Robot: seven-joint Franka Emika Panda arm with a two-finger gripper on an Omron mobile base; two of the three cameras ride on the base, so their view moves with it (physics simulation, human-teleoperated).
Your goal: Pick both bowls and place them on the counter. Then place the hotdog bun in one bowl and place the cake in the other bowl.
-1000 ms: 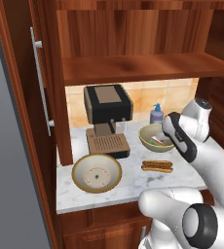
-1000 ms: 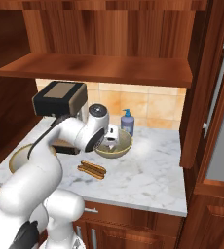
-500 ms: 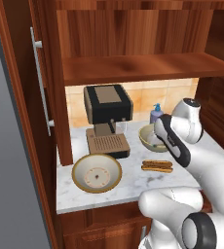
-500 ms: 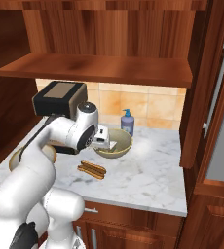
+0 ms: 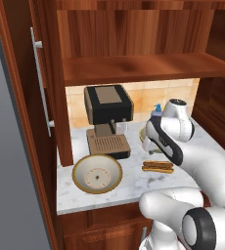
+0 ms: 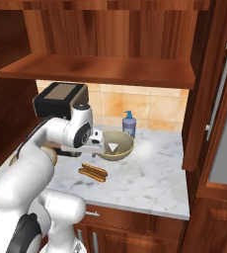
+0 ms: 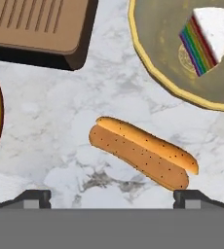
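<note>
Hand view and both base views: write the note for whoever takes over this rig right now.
Gripper: open, empty, above the bun.
Bun: lying on the counter, between the two bowls, untouched.
Cake: already in the deeper bowl.
Shallow bowl: on the counter in front of the coffee machine, holding nothing.
Done: both bowls on the counter, cake placed.
Left: grasp the bun and put it in the shallow bowl.

Just beyond the tool's tips lies an orange-brown, dark-speckled hotdog bun (image 7: 143,151) on the white, grey-veined tabletop (image 7: 60,126). Farther out, the olive-tan bowl (image 7: 158,44) with its yellow rim holds a white, rainbow-striped cake (image 7: 204,41). Opposite stands a brown-and-black coffee machine (image 7: 36,29).
</note>
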